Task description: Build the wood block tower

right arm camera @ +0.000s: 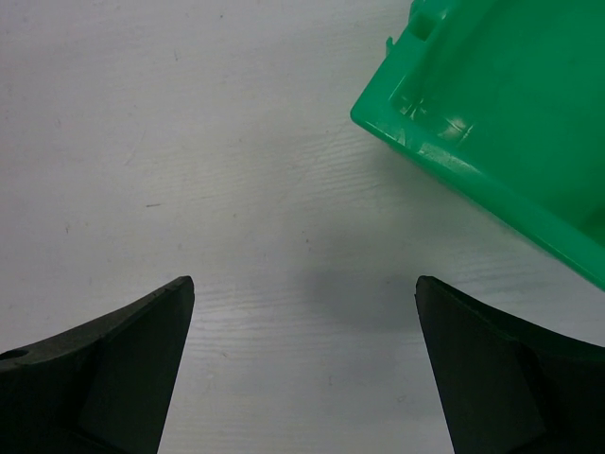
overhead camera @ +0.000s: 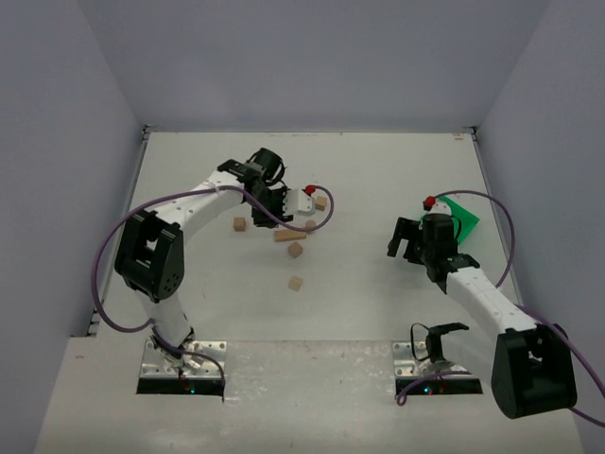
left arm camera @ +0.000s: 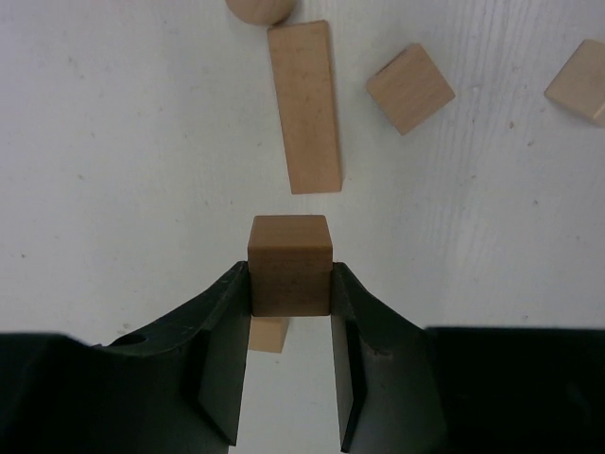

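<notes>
Some things are hard to see. In the left wrist view a round wooden piece (left arm camera: 258, 9) is cut off by the top edge. A loose cube (left arm camera: 579, 83) is cut off by the right edge. A bit of another block (left arm camera: 269, 333) peeks out from under the held cube. Most of it is hidden, so I cannot tell its shape. In the right wrist view the green bin (right arm camera: 501, 123) runs off the picture and only one corner shows. From the top, the left arm (overhead camera: 203, 199) makes its own grip hard to make out.

The left gripper (left arm camera: 290, 276) is squeezed tight on a small wooden cube (left arm camera: 290, 248). Its two black fingers (left arm camera: 222, 322) press on the cube's left and right sides. The far end of the cube sticks out past the fingertips. Just past it, the long bar (left arm camera: 304, 106) lies flat on the white table (left arm camera: 113, 142) and does not touch it. A second cube (left arm camera: 409, 87) lies near the bar, on its right.

The right gripper (right arm camera: 302, 284) is spread wide and holds nothing. It hangs over bare table near the bin's corner. From the top, it is well apart from the blocks, which lie in the middle of the table.
</notes>
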Available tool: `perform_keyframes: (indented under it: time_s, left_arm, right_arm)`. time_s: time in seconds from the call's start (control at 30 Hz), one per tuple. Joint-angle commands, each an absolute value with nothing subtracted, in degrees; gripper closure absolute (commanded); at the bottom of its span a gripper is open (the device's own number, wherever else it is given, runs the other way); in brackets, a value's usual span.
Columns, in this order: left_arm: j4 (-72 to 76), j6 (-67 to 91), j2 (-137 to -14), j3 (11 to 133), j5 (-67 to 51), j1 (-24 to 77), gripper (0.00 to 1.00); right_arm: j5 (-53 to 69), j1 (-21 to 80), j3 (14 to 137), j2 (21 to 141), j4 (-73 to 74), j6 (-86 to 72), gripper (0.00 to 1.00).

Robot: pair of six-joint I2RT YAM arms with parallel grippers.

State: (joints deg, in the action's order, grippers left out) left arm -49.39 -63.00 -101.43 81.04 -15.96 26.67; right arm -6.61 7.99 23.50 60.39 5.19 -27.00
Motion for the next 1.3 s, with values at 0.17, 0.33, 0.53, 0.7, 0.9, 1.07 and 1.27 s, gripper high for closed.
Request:
perform_keyframes:
  time_s: [0.17,0.33,0.53,0.7,0.9,1.07,1.27]
  left_arm:
    - [-46.4,-64.4,-105.1,78.1,-18.7,21.3,1.0]
    - [-42.8,-64.3,-105.3,75.0,-17.1,19.8,1.0]
    - [-38.8,-63.0,-106.3,73.9,-17.1,17.3,1.0]
    - [-36.1,-63.2,-107.0,72.3,-16.3,16.4,1.0]
    - [-34.7,-63.6,-108.0,72.2,-15.3,15.4,1.0]
    - [-34.0,-64.0,-108.0,71.8,-15.1,14.9,1.0]
    - [-34.4,-65.1,-108.6,71.9,-14.6,14.6,1.0]
  right_arm:
    - [-5.6,7.9,28.3,63.6,4.2,-26.4,0.01]
    - [-4.7,7.8,29.7,65.3,6.2,-26.3,0.01]
    - [-3.7,7.9,30.1,65.1,6.7,-26.2,0.02]
    - [-3.7,7.9,30.4,63.4,7.5,-25.6,0.02]
    - [-3.1,8.0,30.5,61.9,7.8,-25.2,0.01]
    - [-2.7,8.0,30.6,61.3,8.0,-25.0,0.02]
    - [-1.6,8.0,30.7,61.4,8.0,-24.8,0.01]
